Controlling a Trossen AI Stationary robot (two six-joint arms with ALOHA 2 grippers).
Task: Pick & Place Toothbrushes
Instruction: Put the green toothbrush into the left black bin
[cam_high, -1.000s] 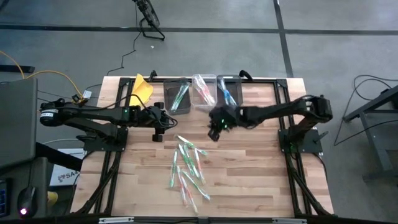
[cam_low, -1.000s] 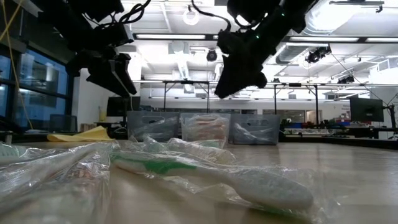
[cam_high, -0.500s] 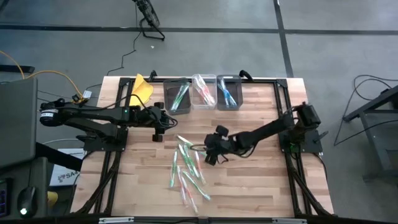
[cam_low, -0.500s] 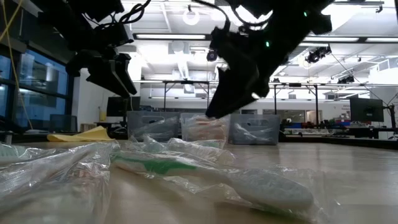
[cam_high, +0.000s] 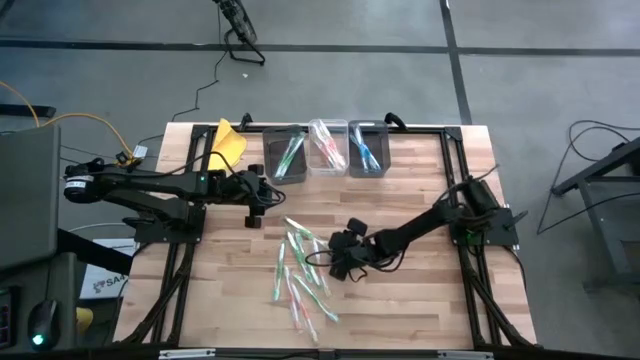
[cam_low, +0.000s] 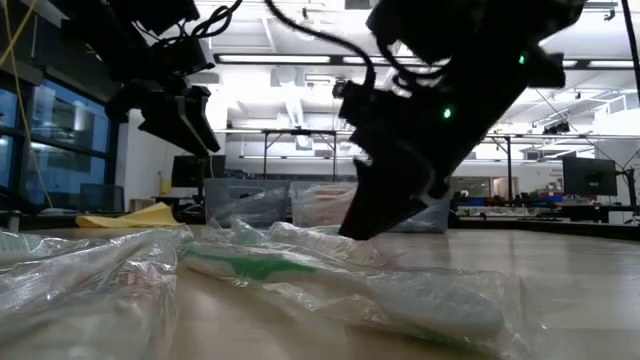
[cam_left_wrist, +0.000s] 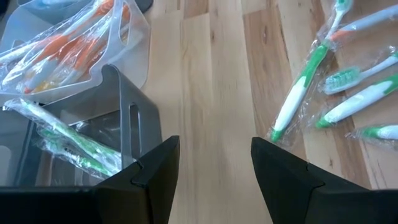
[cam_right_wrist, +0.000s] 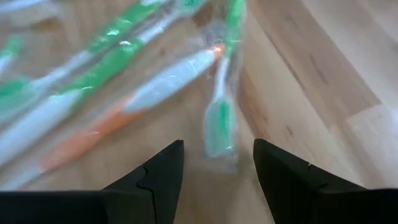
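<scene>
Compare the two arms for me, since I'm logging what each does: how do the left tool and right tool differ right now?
The left tool hovers near the bins, beside the green-brush bin, well above the table; the right tool is low at the edge of the loose toothbrushes. The left tool faces bare wood; the right tool aims at a wrapped green toothbrush. Both are open and hold nothing.

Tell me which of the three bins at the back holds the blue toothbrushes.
The rightmost bin, nearest the right arm's side. The left bin holds green ones; the middle bin holds pink-red ones.
</scene>
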